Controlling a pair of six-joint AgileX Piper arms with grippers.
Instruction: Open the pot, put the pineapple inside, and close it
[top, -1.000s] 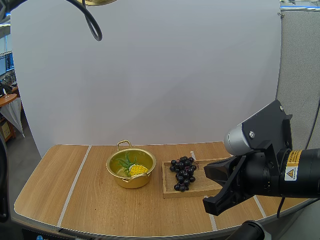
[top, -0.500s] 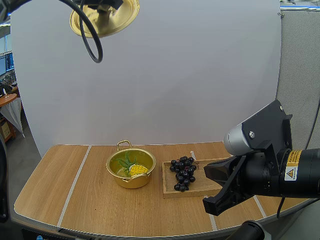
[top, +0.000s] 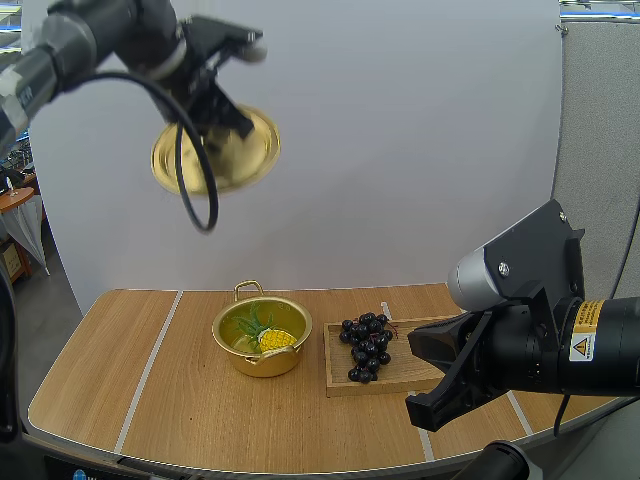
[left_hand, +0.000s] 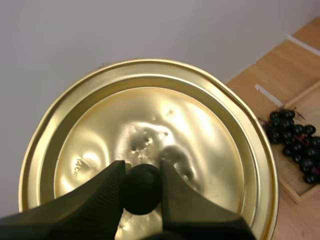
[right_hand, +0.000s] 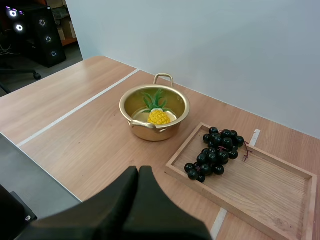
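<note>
A gold pot (top: 262, 336) (right_hand: 154, 107) stands open on the table with a yellow pineapple (top: 270, 337) (right_hand: 157, 114) lying inside. High above it my left gripper (top: 218, 110) (left_hand: 142, 186) is shut on the black knob of the gold lid (top: 215, 152) (left_hand: 145, 145), which hangs tilted in the air. My right gripper (top: 448, 385) (right_hand: 138, 175) hovers near the table's front right, short of the tray, its fingers lying together as one dark wedge with nothing held.
A wooden tray (top: 398, 372) (right_hand: 272, 185) with a bunch of dark grapes (top: 366, 343) (right_hand: 216, 151) lies just right of the pot. The grapes (left_hand: 295, 142) also show past the lid's rim. Bare tabletop stretches left of the pot.
My left gripper has come down with the lid, from the top edge of the high view to well below it. The right arm, pot and grapes have not moved.
</note>
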